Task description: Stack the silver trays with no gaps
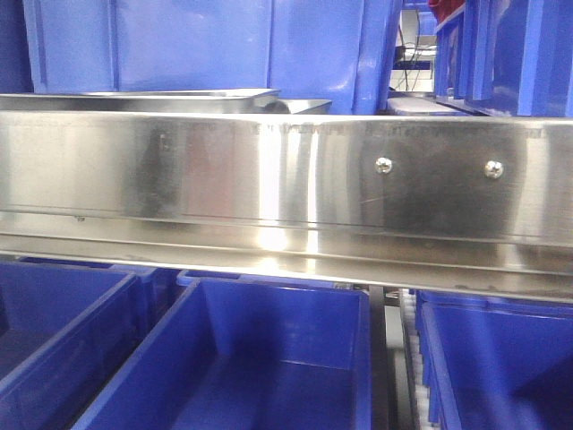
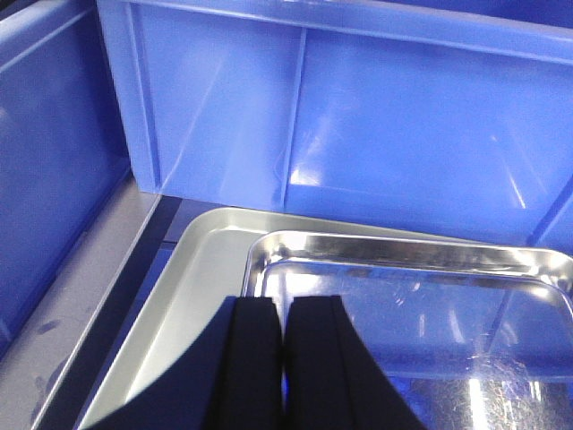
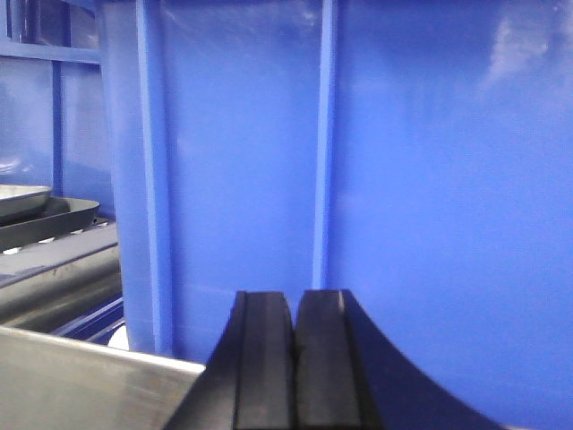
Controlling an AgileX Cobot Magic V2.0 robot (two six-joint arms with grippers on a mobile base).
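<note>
The left hand (image 2: 283, 358), two black padded fingers pressed together with nothing between them, hovers over a shiny rectangular steel tray (image 2: 421, 305) with a rolled rim. That tray rests at a skewed angle inside a larger, duller silver tray (image 2: 192, 287), not squared to it. Behind both stands a blue plastic bin wall (image 2: 358, 116).

The right hand (image 3: 293, 358), fingers likewise together and empty, faces a ribbed blue plastic bin side (image 3: 403, 179). Far to its left the two trays appear edge-on.

From the front, a long brushed steel rail with two screws (image 1: 269, 179) crosses the view, tray rims just visible above it and open blue bins (image 1: 260, 358) below.
</note>
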